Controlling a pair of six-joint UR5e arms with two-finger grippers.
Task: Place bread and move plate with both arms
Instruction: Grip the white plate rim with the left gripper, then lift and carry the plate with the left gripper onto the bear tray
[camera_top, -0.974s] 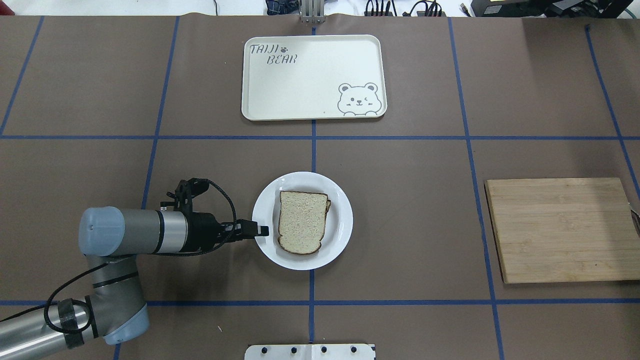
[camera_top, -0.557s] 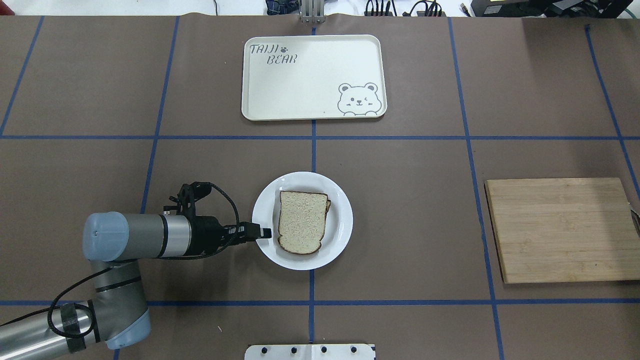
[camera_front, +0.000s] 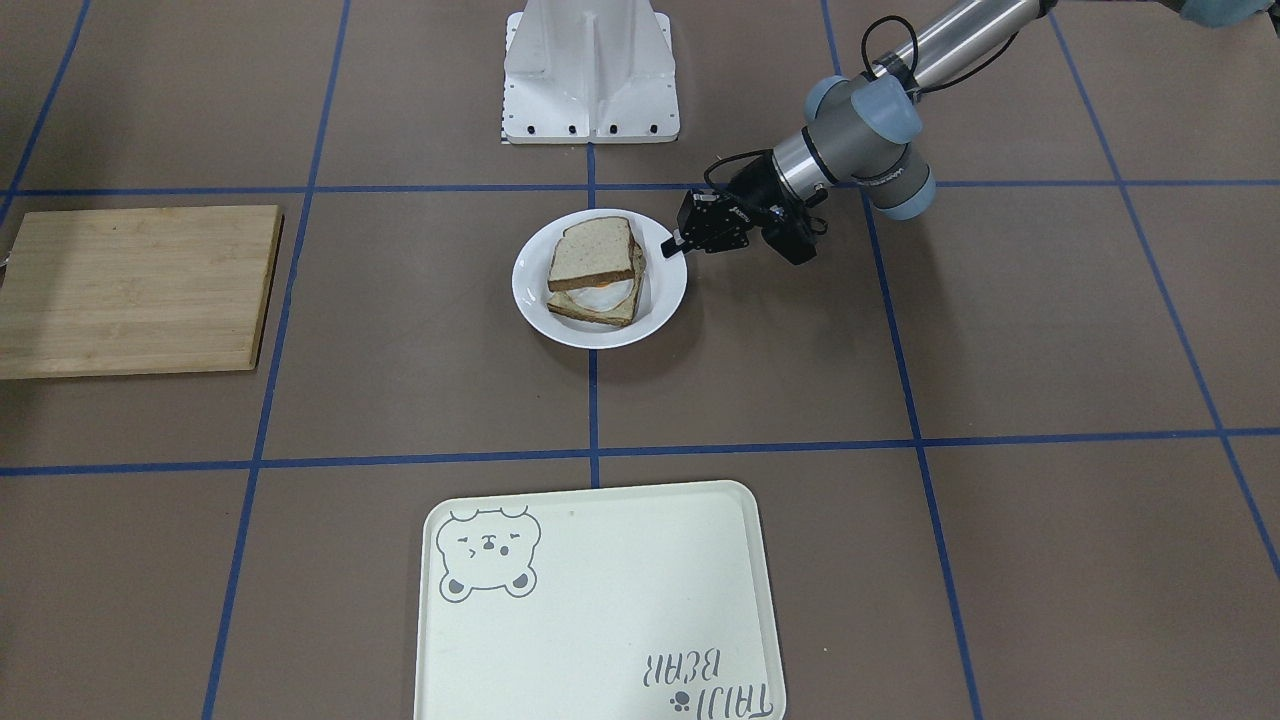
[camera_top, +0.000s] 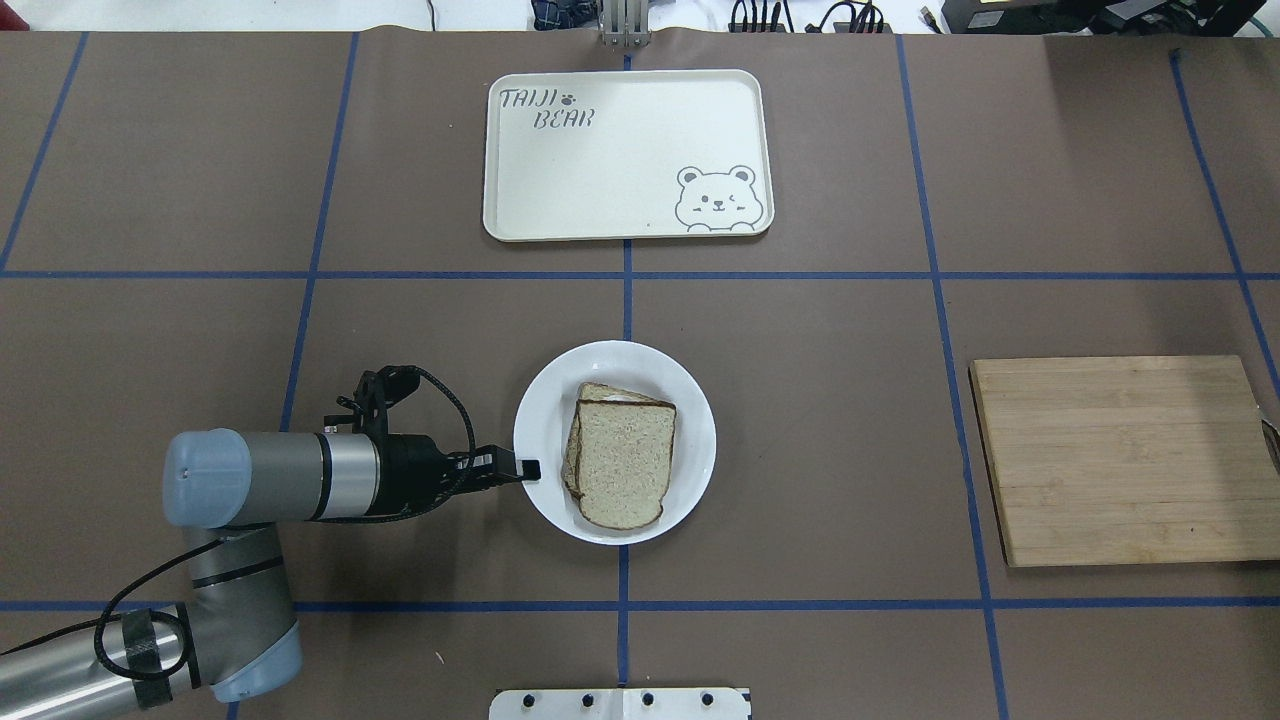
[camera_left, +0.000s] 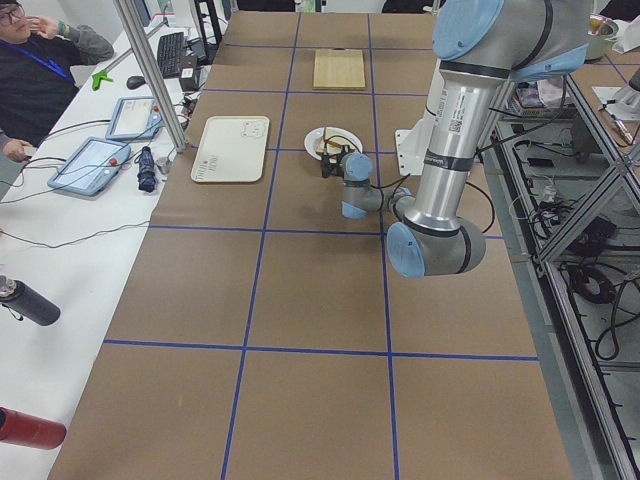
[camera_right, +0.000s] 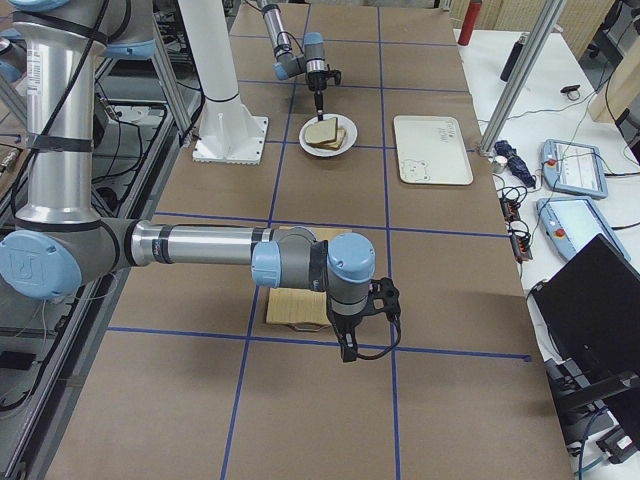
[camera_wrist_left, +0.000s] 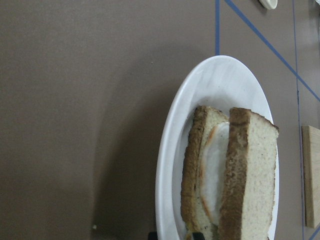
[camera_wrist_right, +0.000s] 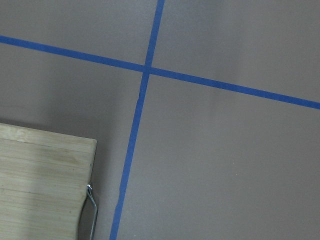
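I've got the left gripper (camera_top: 528, 468) pinching the plate (camera_top: 690, 400) rim so the bread (camera_top: 625, 465) atop the egg slice (camera_front: 595, 310) rides along; right gripper (camera_right: 347, 350) jaws I can't tell.

"TAIJI BEAR" printed on cream tray (camera_top: 620, 160)

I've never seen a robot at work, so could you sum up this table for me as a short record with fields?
plate: white, mid-table, rim gripped by the left tool
bread: plain slice lying on an egg and a second slice, on the plate
right tool: by the wooden board; open or shut unclear
tray: cream, bear drawing, on the table's far side from the robot
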